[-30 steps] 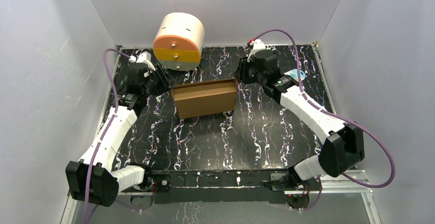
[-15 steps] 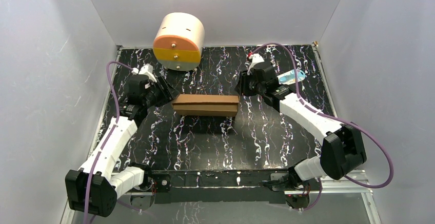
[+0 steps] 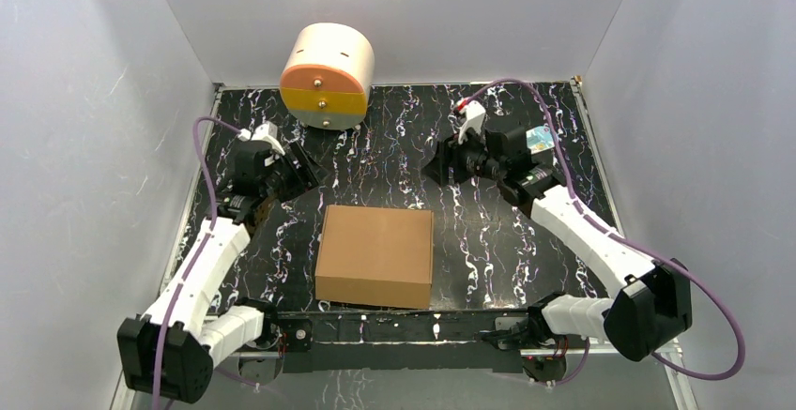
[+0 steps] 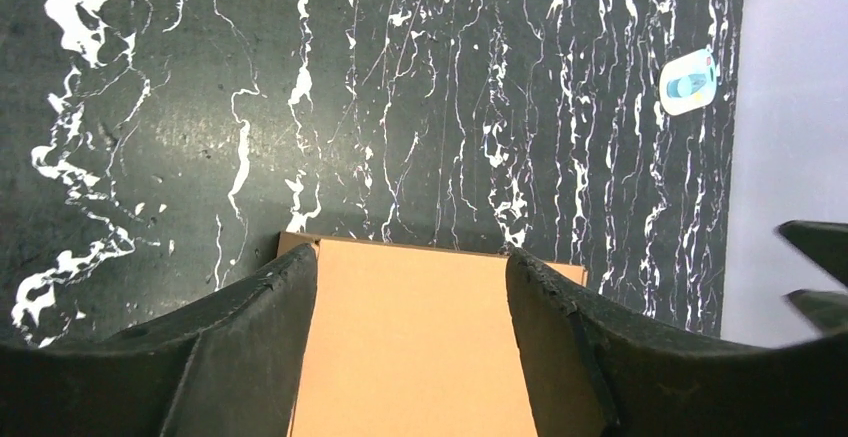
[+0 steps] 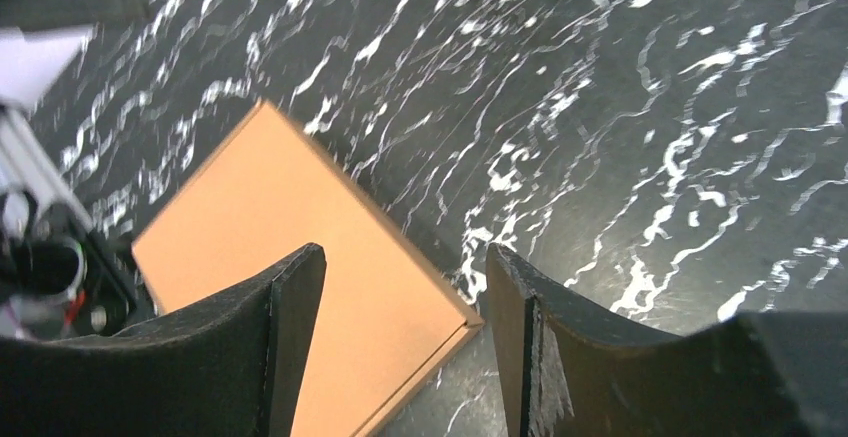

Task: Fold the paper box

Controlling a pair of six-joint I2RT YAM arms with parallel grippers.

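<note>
Brown paper box [image 3: 375, 255] well clear of left fingers [image 4: 240, 357], right fingers [image 5: 250, 357]: parted, empty.

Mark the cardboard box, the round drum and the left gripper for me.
cardboard box [image 3: 375, 252], top view, middle of its top face.
round drum [image 3: 305, 78], top view, its orange front.
left gripper [image 4: 410, 262], left wrist view, between its fingertips.

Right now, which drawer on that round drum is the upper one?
The orange drawer; the yellow drawer sits directly beneath it on the cream drum's front.
</note>
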